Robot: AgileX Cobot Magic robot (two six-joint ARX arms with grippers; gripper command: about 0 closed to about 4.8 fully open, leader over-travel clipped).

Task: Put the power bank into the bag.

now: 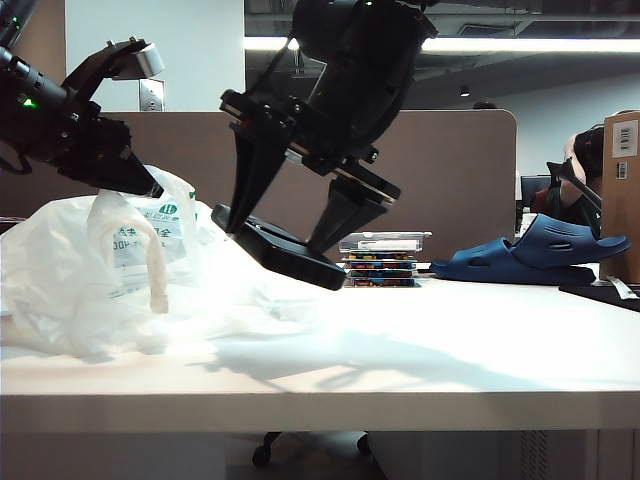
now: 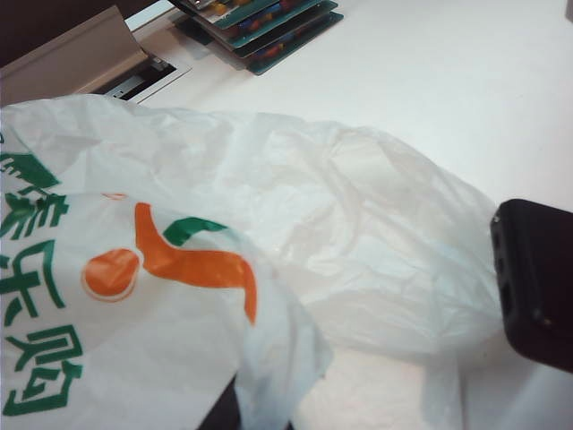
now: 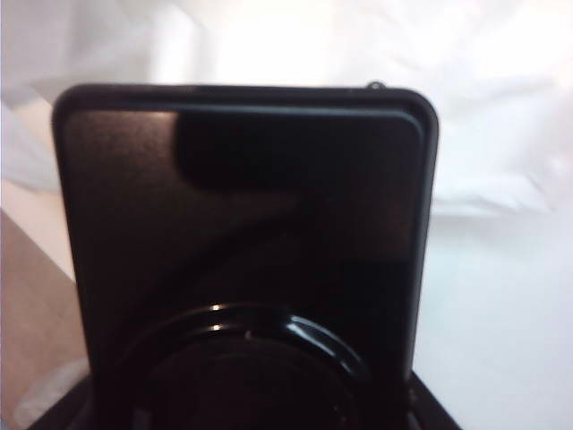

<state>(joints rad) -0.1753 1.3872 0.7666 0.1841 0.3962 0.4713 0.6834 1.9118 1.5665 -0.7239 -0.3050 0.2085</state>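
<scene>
Power bank (image 1: 290,250): clamped in right tool (image 1: 290,235), tilted above surface (image 1: 450,340) beside bag (image 1: 90,270). Left tool (image 1: 140,185): closed, apparently pinching the bag. Insertion outstanding.

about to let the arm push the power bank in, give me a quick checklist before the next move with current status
1. Power bank held by the right gripper: ok, jaws straddle the tilted slab above the table.
2. Power bank aimed at the bag: ok, its raised end points toward the crumpled plastic.
3. Left gripper shut on the bag: ok, it sits at the bag's top edge with jaws closed on the plastic.
4. Bag mouth open wide enough: cannot tell, no clear opening shows in any view.
5. Path free of the blue clog and the stacked cases: ok, both lie behind and to the right, apart from the bag.
</scene>
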